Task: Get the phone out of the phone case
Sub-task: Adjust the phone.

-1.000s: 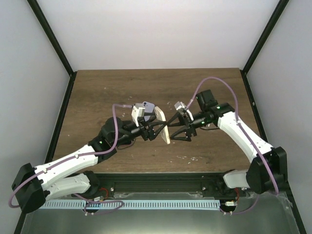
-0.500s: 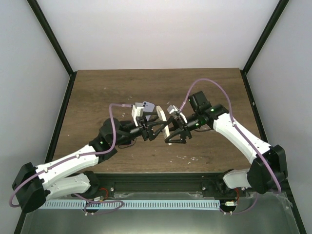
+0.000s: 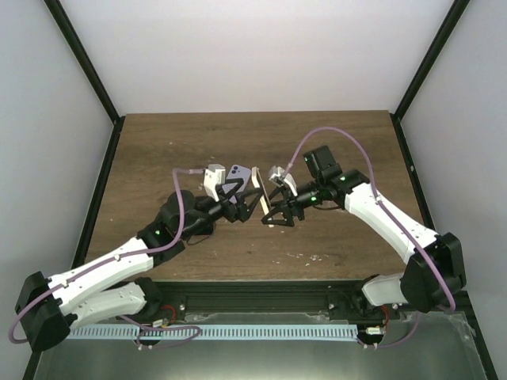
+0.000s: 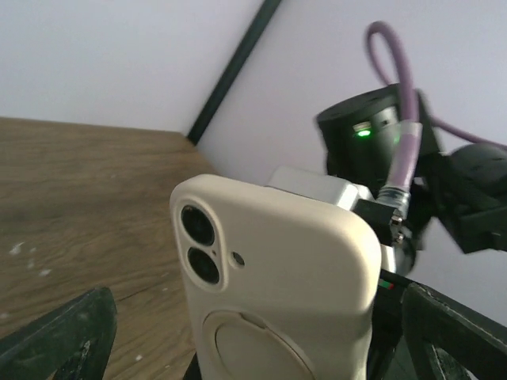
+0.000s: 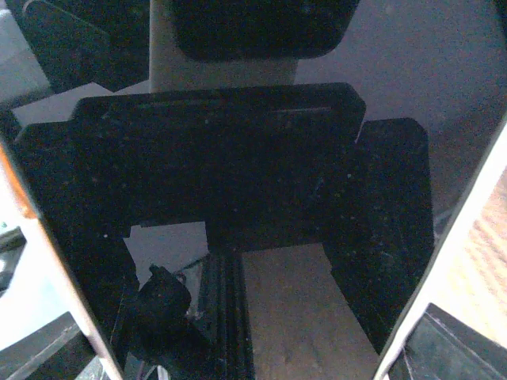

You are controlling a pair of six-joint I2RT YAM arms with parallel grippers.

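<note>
Both left gripper (image 3: pixel 250 202) and right gripper (image 3: pixel 275 211), clamping unclear, flank the stretchy cream silicone case (image 4: pixel 277 269); peel corners off its slick black-glass phone (image 5: pixel 238 182).

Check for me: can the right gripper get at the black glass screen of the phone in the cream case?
Probably yes. The black glass screen faces the right gripper at close range with nothing between them. The left gripper sits on the cream case back side.

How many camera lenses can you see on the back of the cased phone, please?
2, both at the top-left corner of the cream case in the left wrist view: upper lens just above lower lens. None seems hidden.
</note>
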